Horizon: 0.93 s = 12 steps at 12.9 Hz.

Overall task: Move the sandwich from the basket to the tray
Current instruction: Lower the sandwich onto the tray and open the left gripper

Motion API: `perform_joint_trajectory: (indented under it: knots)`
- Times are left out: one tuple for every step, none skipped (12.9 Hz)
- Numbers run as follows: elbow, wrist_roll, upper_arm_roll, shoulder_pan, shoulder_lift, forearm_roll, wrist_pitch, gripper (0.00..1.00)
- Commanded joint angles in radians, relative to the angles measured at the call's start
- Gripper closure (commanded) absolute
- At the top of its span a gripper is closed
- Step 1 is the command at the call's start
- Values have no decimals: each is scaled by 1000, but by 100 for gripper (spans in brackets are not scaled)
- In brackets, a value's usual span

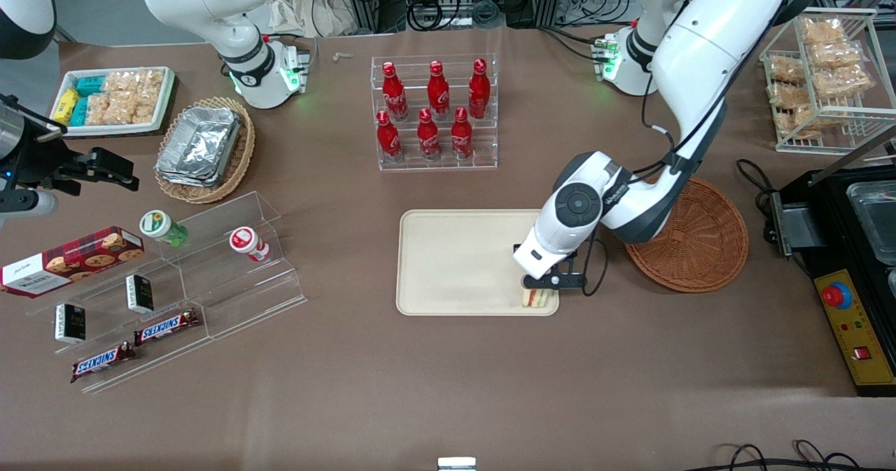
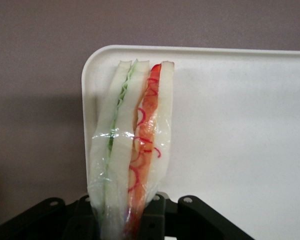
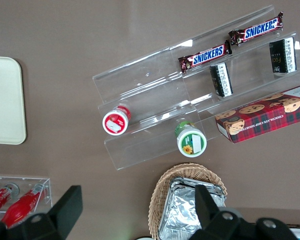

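Observation:
The sandwich (image 1: 537, 298) is a clear-wrapped wedge of pale bread with red and green filling. It stands over the corner of the cream-beige tray (image 1: 455, 261) that is nearest the front camera and nearest the reddish-brown wicker basket (image 1: 693, 236). My left gripper (image 1: 542, 290) is shut on the sandwich, right above that corner. In the left wrist view the sandwich (image 2: 132, 145) runs out from between the black fingers (image 2: 157, 217) over the tray's rounded corner (image 2: 97, 62). I cannot tell whether it touches the tray. The basket holds nothing.
A clear rack of red bottles (image 1: 434, 110) stands farther from the camera than the tray. A tan basket with foil trays (image 1: 206, 145), a white snack tray (image 1: 112, 100) and a clear stepped stand with snacks (image 1: 168, 296) lie toward the parked arm's end. A wire rack (image 1: 826, 79) and a black machine (image 1: 847, 247) stand toward the working arm's end.

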State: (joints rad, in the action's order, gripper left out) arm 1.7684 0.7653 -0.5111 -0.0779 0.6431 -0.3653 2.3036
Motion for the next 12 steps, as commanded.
perform_joint_trajectory:
  knots:
    - [-35, 54, 2, -17, 27, -50, 8, 69]
    - [-37, 58, 2, -19, 27, -50, 8, 34]
    - [-35, 63, 2, -20, 24, -49, 8, 0]
    - [-33, 84, 0, -20, 21, -49, 7, 0]
    - [-33, 106, 0, -22, 20, -50, 5, 0]
    - [-33, 114, 0, -22, 18, -50, 5, 0]
    - [-33, 114, -1, -22, 12, -49, 0, 0]
    - [-33, 115, -1, -22, 4, -49, -3, 0]
    - [-33, 117, -3, -22, -5, -46, -4, 0]
    - [-35, 117, -3, -20, -34, -37, -9, 0]
    - [-41, 117, -4, -14, -72, -37, -32, 0]
    - [-65, 117, -1, -14, -119, -35, -77, 0]
